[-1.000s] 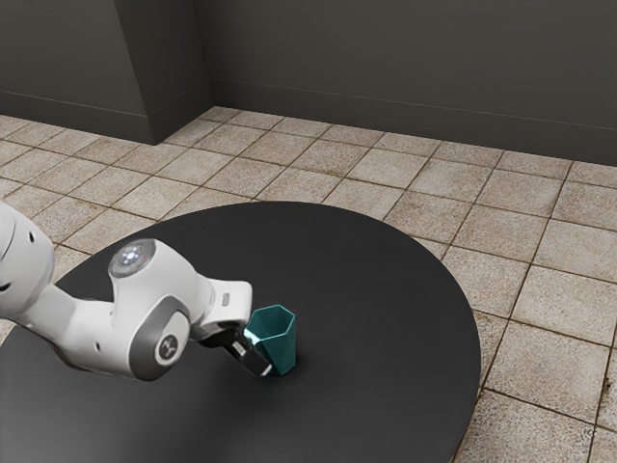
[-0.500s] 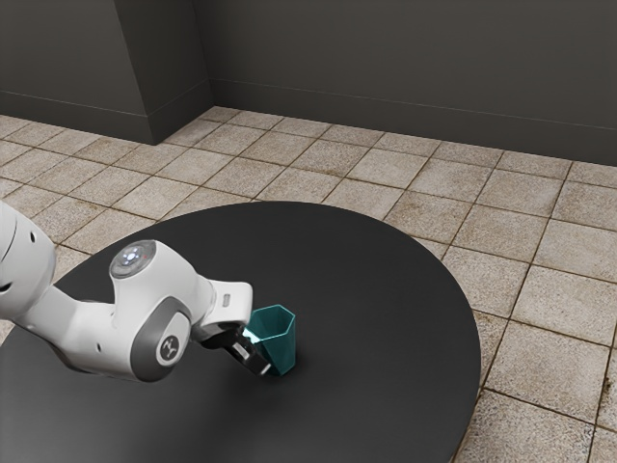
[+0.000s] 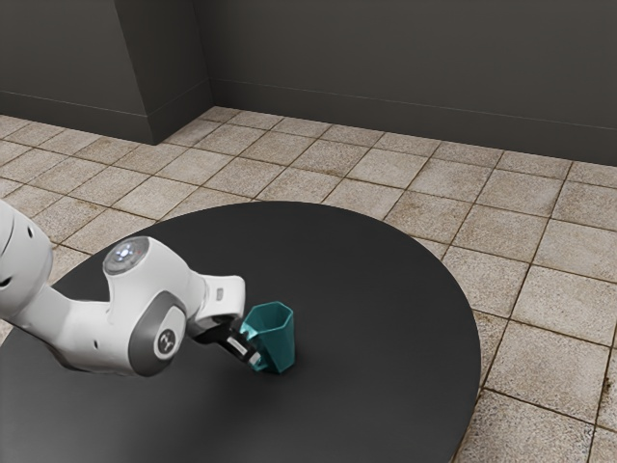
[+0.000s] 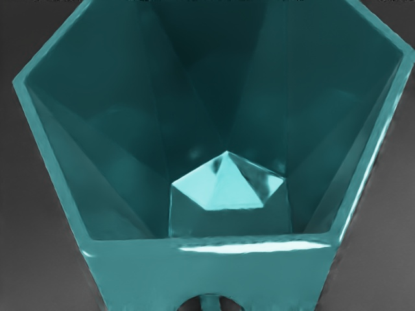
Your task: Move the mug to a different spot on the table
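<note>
A teal, six-sided mug [image 3: 276, 335] stands on the round black table [image 3: 386, 280], in its front half, leaning slightly toward the arm. My gripper [image 3: 248, 348] comes in low from the exterior view's left and is shut on the mug's handle; one black finger [image 3: 254, 360] shows beside it. The wrist view looks straight down into the open mug [image 4: 220, 188], whose handle side lies just under my hand.
The table's rim [image 3: 461, 405] curves close on the exterior view's right, with tiled floor [image 3: 540, 289] beyond it. A dark wall and a boxed corner [image 3: 154, 58] stand far behind. Bare tabletop lies behind and to the right of the mug.
My hand has pulled a little toward the exterior view's left. The mug has come with it and tipped slightly toward the arm.
</note>
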Motion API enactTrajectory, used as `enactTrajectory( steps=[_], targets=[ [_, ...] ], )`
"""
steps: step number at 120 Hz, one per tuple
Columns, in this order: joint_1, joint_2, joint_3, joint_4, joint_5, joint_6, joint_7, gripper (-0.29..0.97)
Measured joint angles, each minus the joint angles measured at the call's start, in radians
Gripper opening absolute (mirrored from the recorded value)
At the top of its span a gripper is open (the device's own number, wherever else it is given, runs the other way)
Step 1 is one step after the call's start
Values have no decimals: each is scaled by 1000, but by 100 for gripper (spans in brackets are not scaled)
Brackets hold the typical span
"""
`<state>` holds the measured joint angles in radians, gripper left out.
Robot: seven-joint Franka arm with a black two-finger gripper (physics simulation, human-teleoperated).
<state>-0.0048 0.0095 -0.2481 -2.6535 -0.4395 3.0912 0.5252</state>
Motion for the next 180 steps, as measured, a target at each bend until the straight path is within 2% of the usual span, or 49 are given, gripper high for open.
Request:
enactTrajectory(
  steps=[28, 42, 61, 86, 105, 128, 161, 180],
  targets=[
    [-3, -10, 9, 13, 0, 5, 5, -3],
    [21, -29, -14, 13, -4, 8, 9, -6],
    [3, -37, -6, 9, -23, 8, 14, -4],
    [-10, -103, 29, -31, -32, 5, 19, -4],
    [-4, -189, 51, -102, -32, 3, 23, -7],
    [0, -235, 52, -174, -37, 5, 29, -11],
    [50, -240, 59, -202, -49, 7, 40, -11],
    [86, -206, 60, -195, -52, 9, 49, -11]
  ],
)
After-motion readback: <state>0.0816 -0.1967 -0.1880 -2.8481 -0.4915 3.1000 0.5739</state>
